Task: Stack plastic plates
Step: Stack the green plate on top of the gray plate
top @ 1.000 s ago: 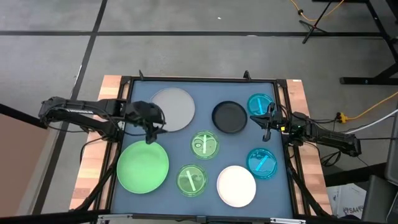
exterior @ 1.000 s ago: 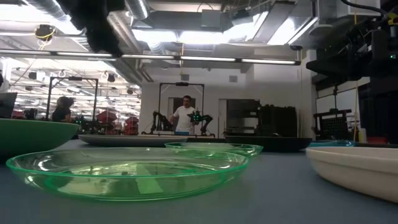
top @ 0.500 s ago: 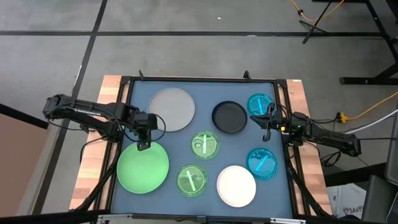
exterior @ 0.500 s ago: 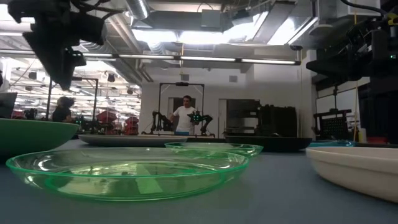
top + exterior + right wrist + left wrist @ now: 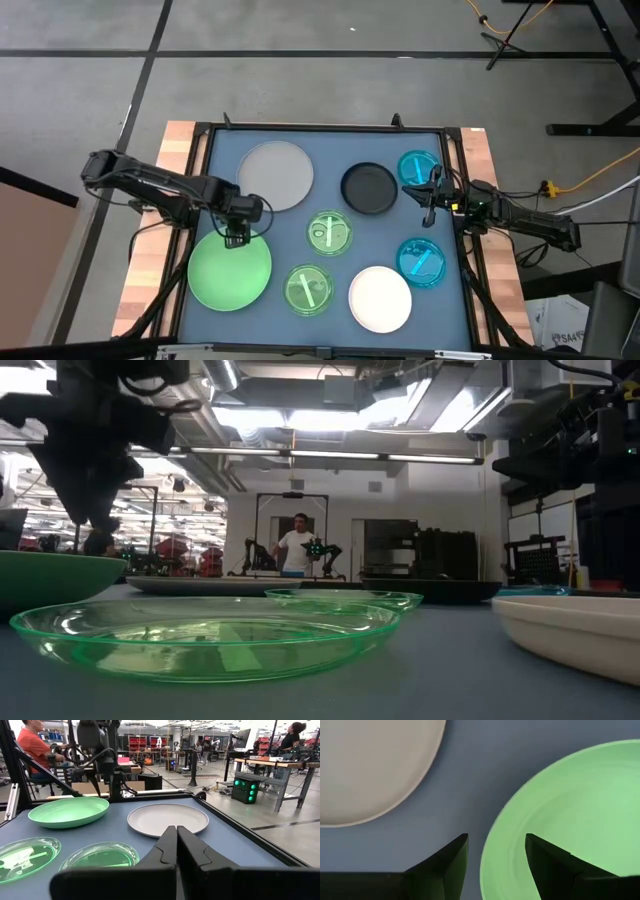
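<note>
Left gripper (image 5: 233, 238) is seen left of centre in the high view, jaws apart astride the upper rim of the light green plate (image 5: 230, 270), lower left. Grey plate (image 5: 276, 176) lies above. Right gripper (image 5: 427, 214), centre right, is pressed closed, empty, beside the black plate (image 5: 369, 188).

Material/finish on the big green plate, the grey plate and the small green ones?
Big green plate: opaque, looks like plastic, soft sheen with faint concentric rings in the left wrist view. Grey plate: opaque, matte, probably plastic. Small green plates: translucent, glossy, likely clear-tinted plastic; table shows through.
</note>
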`<act>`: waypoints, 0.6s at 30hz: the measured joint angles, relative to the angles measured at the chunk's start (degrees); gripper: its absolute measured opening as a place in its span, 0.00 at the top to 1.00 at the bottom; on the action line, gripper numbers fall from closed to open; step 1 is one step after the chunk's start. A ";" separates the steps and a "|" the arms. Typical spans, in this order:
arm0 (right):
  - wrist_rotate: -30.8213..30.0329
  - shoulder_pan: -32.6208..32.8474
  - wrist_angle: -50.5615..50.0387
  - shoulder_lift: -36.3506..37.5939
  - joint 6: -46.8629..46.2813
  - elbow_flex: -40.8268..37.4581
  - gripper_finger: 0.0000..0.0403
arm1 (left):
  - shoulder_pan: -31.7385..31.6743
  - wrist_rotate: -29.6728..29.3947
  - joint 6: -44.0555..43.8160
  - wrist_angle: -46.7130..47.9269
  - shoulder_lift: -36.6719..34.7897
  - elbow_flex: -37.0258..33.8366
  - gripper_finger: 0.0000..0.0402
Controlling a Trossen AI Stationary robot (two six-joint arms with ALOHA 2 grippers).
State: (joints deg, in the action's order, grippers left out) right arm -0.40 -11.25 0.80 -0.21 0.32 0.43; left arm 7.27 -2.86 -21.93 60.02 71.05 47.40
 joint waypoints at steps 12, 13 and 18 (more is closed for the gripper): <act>0.02 0.00 -0.03 -0.01 0.00 0.00 1.00 | 0.00 -0.91 1.53 -0.41 8.75 -0.02 0.53; 0.02 0.00 -0.04 -0.02 0.00 0.00 1.00 | -0.03 -1.31 1.53 -0.61 9.50 -0.02 0.53; -0.01 0.00 -0.04 0.00 0.00 0.00 1.00 | -0.92 -1.81 1.58 -1.02 12.88 -0.04 0.53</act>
State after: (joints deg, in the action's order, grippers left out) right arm -0.40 -11.25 0.75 -0.21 0.32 0.43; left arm 6.34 -4.67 -20.36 59.00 83.93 47.35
